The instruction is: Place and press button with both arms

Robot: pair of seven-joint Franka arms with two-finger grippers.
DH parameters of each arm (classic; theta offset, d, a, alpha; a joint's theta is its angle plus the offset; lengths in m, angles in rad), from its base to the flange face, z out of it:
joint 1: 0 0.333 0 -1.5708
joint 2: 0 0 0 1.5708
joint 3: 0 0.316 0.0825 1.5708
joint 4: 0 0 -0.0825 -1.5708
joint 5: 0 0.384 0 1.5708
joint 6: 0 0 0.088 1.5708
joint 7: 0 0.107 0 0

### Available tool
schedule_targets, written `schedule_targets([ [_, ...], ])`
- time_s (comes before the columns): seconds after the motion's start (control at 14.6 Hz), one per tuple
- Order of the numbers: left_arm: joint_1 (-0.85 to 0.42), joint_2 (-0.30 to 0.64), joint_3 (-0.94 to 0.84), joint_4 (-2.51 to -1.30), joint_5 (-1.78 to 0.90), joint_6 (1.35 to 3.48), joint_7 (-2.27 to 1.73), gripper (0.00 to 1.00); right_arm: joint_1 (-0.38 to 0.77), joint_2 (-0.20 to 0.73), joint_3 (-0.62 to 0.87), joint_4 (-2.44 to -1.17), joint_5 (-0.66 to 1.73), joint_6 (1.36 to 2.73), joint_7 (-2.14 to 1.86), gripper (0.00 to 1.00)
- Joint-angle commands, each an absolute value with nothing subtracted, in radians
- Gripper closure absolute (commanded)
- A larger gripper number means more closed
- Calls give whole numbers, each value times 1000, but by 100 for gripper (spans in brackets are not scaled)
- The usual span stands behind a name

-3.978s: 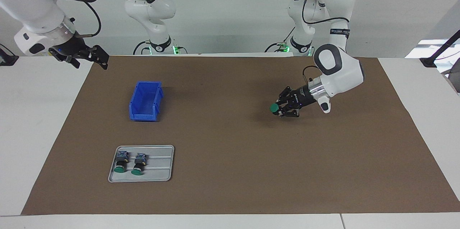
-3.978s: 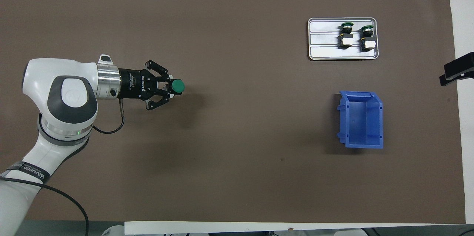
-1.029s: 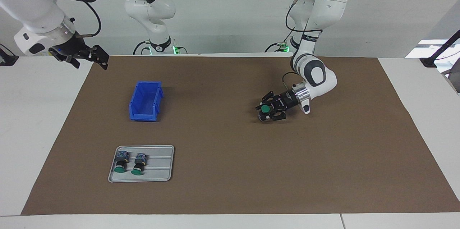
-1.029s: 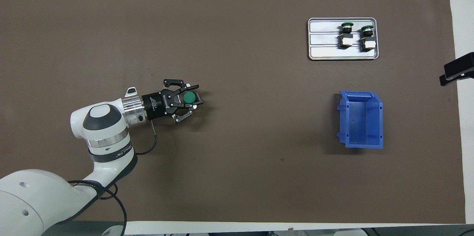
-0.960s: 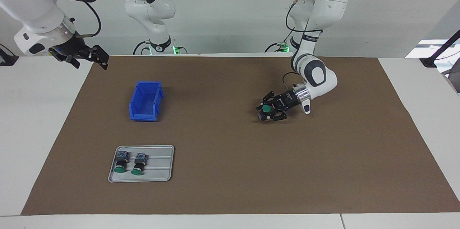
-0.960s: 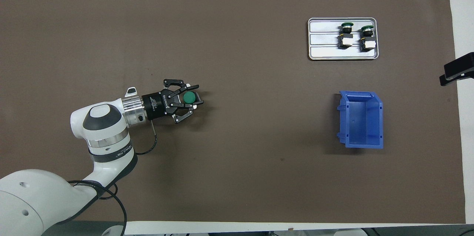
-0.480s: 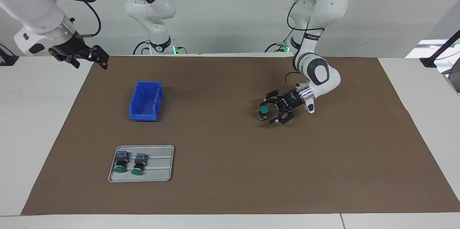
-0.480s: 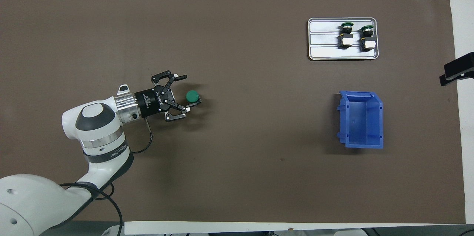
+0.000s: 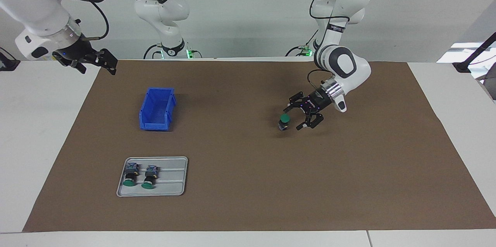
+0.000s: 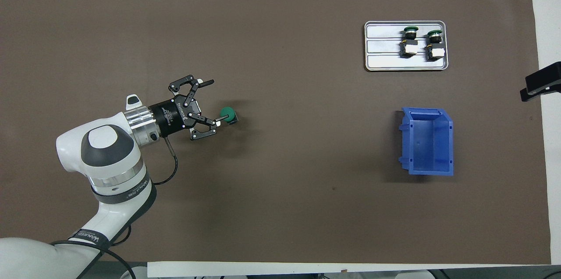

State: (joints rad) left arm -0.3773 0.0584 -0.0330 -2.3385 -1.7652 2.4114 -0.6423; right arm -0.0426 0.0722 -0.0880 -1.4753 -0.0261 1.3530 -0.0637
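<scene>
One button [image 9: 284, 121] stands mid-bench beside the released left end effector [image 9: 302, 115], light, rigid, best gripped by its black barrel; the right end effector [image 9: 101, 61] waits, unclenched.

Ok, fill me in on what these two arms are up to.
The left gripper is open beside a green-capped button that stands cap up on the brown mat, no longer gripped. The right gripper waits open near the mat's corner. Two more buttons lie in the grey tray; the blue bin looks empty.
</scene>
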Motion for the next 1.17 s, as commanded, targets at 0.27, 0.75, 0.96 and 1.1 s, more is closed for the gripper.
schedule_targets([
  [0.27,-393,-21,-26,-2372,-1509,2430,-747,0,-46,43,-86,-1511,-31,1365,-84,1],
  [0.75,-377,-12,-25,-2232,-993,2303,-920,0,-46,43,-86,-1511,-31,1365,-84,1],
  [0.96,-377,-9,-25,-2186,-796,2261,-943,0,-46,43,-86,-1511,-31,1365,-84,1],
  [1.1,-387,-5,-26,-2146,-624,2255,-940,0,-46,43,-86,-1511,-29,1365,-84,1],
])
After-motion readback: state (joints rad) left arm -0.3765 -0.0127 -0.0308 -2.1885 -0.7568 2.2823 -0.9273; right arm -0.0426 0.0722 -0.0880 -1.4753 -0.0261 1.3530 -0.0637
